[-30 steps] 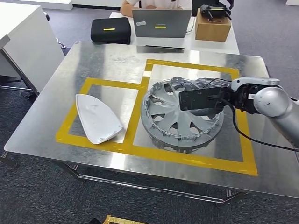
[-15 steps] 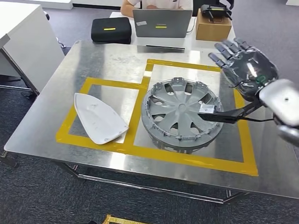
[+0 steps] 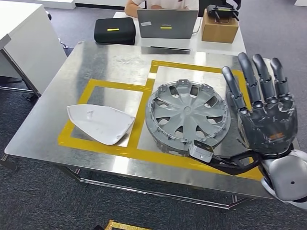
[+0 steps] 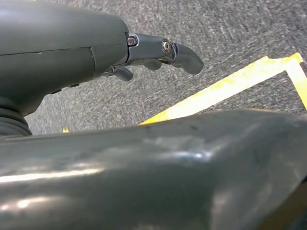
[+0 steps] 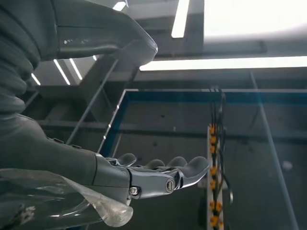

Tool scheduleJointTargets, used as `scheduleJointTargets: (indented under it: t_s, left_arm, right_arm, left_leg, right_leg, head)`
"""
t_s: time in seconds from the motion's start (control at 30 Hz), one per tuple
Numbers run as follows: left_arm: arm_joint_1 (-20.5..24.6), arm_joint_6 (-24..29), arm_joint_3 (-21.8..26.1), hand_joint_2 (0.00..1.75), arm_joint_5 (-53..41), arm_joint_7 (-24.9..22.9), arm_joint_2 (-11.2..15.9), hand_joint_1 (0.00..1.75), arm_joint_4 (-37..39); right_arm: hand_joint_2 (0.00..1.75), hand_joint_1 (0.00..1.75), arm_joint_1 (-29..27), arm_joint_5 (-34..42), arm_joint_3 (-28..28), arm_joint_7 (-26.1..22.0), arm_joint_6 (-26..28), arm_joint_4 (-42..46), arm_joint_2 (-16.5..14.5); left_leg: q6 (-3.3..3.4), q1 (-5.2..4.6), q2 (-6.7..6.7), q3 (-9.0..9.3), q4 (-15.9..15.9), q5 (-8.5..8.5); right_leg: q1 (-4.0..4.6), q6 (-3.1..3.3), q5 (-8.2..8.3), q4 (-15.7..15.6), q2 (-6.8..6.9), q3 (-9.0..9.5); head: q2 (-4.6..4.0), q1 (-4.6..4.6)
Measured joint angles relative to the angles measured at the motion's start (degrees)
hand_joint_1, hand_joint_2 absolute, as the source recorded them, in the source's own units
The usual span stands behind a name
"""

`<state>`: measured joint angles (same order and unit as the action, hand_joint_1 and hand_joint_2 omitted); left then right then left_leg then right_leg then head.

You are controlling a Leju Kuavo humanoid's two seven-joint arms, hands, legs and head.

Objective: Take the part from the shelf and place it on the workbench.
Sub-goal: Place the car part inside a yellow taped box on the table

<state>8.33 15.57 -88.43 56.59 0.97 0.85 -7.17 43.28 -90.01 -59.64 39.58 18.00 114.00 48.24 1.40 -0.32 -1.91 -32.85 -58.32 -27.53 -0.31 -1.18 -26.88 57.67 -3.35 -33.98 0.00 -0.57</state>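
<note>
grey carpet floor [image 3: 32,201], white desk [image 3: 217,45], ceiling strip lights [image 5: 217,62]

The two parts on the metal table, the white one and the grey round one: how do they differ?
The white part is a smooth, closed shell tapering to a point; the grey wheel cover is round, with spokes and openings. The white part lies in the left taped box, overlapping its yellow tape; the wheel cover sits in the larger right box. Both are on the workbench, touched by neither hand, but the white part is still turning.

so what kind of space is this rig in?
Likely an office or lab set up as a mock workstation: metal workbench with yellow tape zones, grey carpet, and a person at a laptop behind.
</note>
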Motion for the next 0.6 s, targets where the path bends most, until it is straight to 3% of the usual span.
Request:
scheduleJointTargets:
  t_s: [0.37,0.5,0.6]
  left_arm:
    - [0.6,-0.1,0.0,0.00,-1.1,-0.6,0.0,0.00,0.0]
    - [0.6,-0.1,0.0,0.00,-1.2,-0.6,0.0,0.00,0.0]
    - [0.6,0.0,0.0,0.00,-1.4,-0.7,0.0,0.00,0.0]
  right_arm:
    - [1.75,0.00,-2.3,0.0,6.3,-4.2,2.8,4.9,1.3]
    - [1.75,0.00,-5.2,0.0,9.3,-6.8,4.1,4.9,1.3]
    - [1.75,0.00,-9.2,0.0,13.1,-11.3,6.1,4.9,1.0]
  left_leg:
    - [0.01,-0.03,0.00,-0.01,0.0,-0.01]
    - [0.09,-0.18,-0.04,-0.05,-0.2,-0.06]
    - [0.22,-0.28,-0.07,-0.09,-0.3,-0.11]
  right_leg:
    - [-0.02,0.00,0.00,0.0,0.00,0.01]
    - [-0.17,-0.16,0.07,-0.1,0.03,0.02]
    - [-0.25,-0.27,0.09,-0.1,0.05,0.02]
  head:
    - [0.00,0.01]
    - [0.00,-0.01]
    - [0.00,0.00]
